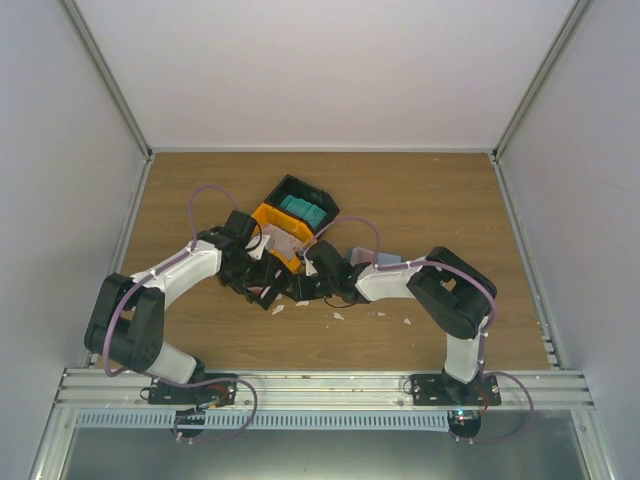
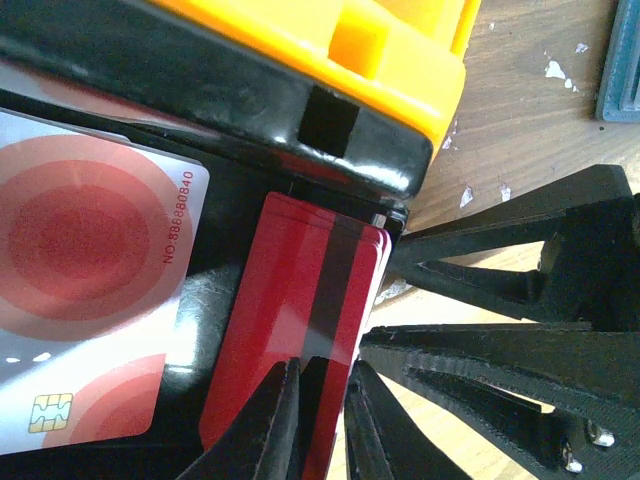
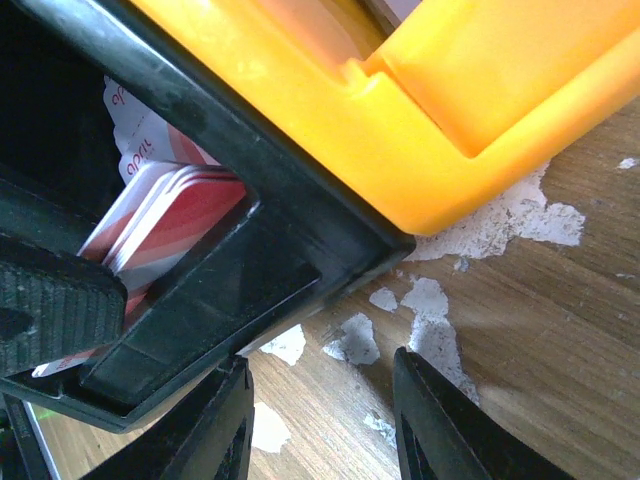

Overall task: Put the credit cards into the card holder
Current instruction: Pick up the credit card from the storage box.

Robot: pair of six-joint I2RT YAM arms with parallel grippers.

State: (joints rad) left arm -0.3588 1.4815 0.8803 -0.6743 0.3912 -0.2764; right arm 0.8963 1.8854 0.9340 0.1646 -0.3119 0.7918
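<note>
A red credit card [image 2: 300,300] with a dark stripe leans in the black end compartment of the black-and-orange bin [image 2: 250,95]. My left gripper [image 2: 325,400] is closing on this card's lower right edge, one finger in front and one behind. Beside it lies a white card with red rings and a chip [image 2: 80,300]. More red-and-white cards [image 3: 165,215] show in the right wrist view. My right gripper [image 3: 320,400] stands open over bare wood at the bin's corner [image 3: 300,250]. The slate-blue card holder [image 1: 362,252] lies right of the bin and shows at the frame edge [image 2: 622,60] in the left wrist view.
Teal cards [image 1: 305,210] fill the bin's far compartment. White scraps [image 3: 500,225] dot the wood near the bin and in front of it [image 1: 335,315]. The right gripper's black fingers [image 2: 500,340] stand close beside my left fingers. Walls enclose the table on three sides.
</note>
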